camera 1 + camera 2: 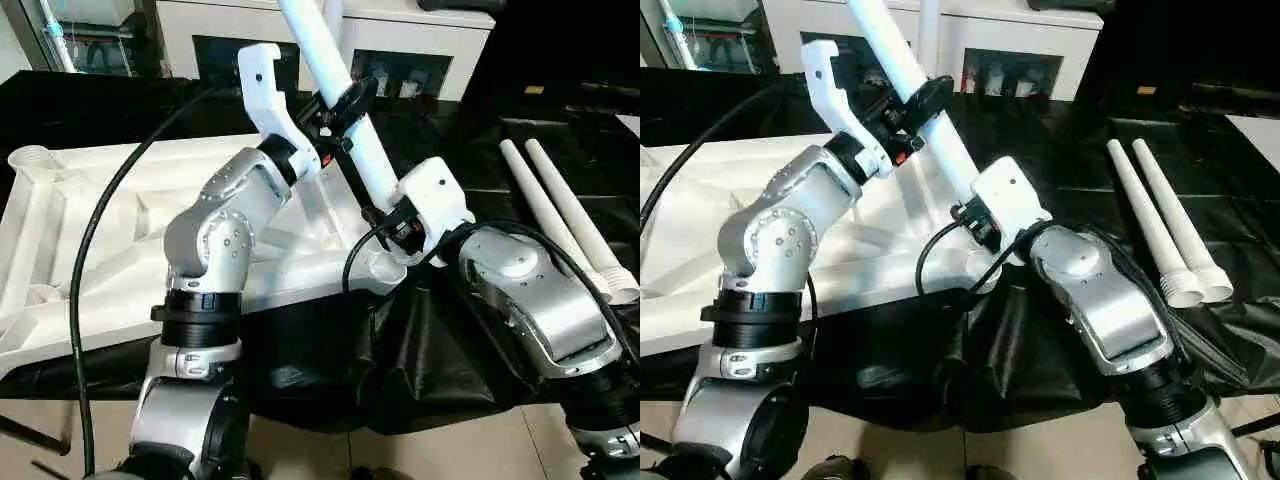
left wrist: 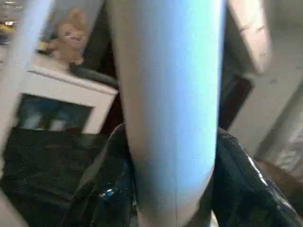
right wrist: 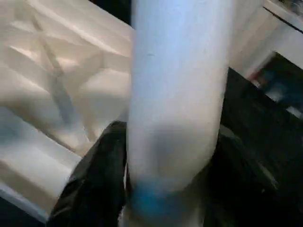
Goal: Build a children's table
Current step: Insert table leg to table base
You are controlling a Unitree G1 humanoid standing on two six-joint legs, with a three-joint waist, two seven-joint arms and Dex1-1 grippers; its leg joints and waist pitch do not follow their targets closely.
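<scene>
The white tabletop (image 1: 100,220) lies underside up on a black cloth, ribs and round corner sockets showing. One long white leg (image 1: 320,50) leans toward the cabinet, its lower end at the near right corner socket (image 1: 385,270). My left gripper (image 1: 345,108) is shut on the leg about halfway up. In the left wrist view the leg (image 2: 170,94) runs between the black fingers (image 2: 104,189). My right gripper (image 1: 395,220) is shut on the same leg just above the socket. Its wrist view has the leg (image 3: 180,94) between its fingers (image 3: 94,179), over the ribbed underside.
Two more white legs (image 1: 560,210) lie side by side on the black cloth (image 1: 450,120) to the right. A white cabinet with glass doors (image 1: 400,40) stands behind the table. The cloth hangs over the near edge above a tiled floor (image 1: 430,450).
</scene>
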